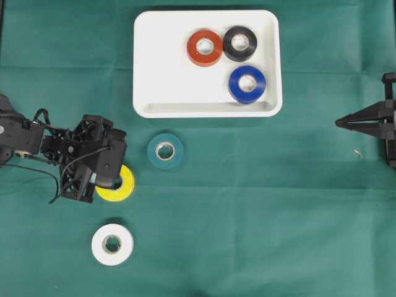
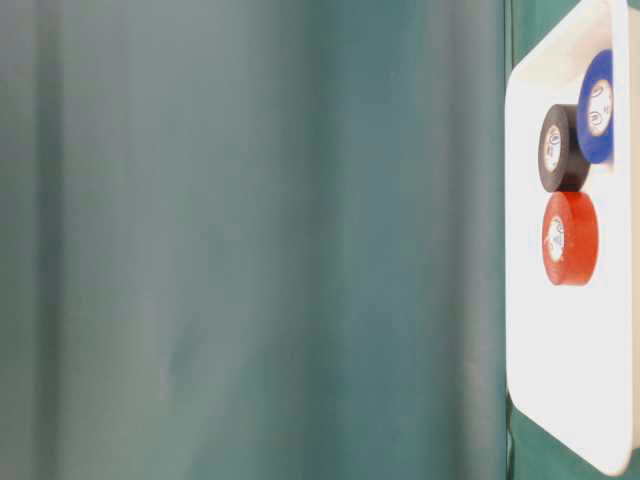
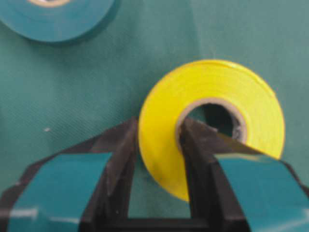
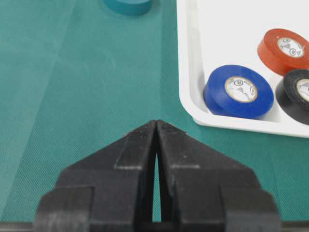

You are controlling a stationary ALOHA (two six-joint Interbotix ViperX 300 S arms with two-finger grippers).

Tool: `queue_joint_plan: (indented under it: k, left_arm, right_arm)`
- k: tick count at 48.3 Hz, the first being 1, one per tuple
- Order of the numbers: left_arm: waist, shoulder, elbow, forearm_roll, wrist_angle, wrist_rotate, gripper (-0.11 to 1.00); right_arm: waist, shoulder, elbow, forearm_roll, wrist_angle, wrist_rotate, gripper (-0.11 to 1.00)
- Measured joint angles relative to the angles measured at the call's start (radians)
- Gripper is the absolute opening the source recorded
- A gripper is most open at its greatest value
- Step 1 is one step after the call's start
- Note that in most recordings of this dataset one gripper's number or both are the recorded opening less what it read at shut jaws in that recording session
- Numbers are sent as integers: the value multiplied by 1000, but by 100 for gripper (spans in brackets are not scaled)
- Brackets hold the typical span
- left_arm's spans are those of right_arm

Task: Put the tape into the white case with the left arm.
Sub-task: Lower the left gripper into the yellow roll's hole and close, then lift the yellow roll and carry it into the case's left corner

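The yellow tape roll (image 1: pixel 124 187) lies on the green cloth left of centre, partly under my left gripper (image 1: pixel 110 179). In the left wrist view the gripper (image 3: pixel 157 128), with teal strips on its fingers, is closed on the wall of the yellow roll (image 3: pixel 212 92): one finger is against the outer face and the other is inside the core hole. The white case (image 1: pixel 207 111) stands at the top centre and holds red (image 1: pixel 205 47), black (image 1: pixel 240 43) and blue (image 1: pixel 247 83) rolls. My right gripper (image 1: pixel 339 122) (image 4: pixel 157 123) is shut and empty at the right edge.
A teal roll (image 1: pixel 165 151) lies between the yellow roll and the case and also shows in the left wrist view (image 3: pixel 53 21). A white roll (image 1: pixel 112 244) lies nearer the front. The case rim (image 4: pixel 188 72) is farther back and to the left of the right gripper.
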Motion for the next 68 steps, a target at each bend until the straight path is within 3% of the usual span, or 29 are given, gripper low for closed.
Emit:
queue_joint_plan:
  k: [17,36,48,68]
  left_arm:
    - [-2,-5,-8,0,15,-5,24]
    - [-52,-160,-77,0,161,-8,24]
    - [-52,-184,-94,0,215,-5,24]
    - [103,-184,-121,3,218,8,24]
  right_arm:
    - [2,0,-2,0,0,0,-9]
    - [0,0,-2,0,0,0,-9]
    - [2,0,-2,0,0,0,-9]
    - [0,0,-2,0,0,0,-9]
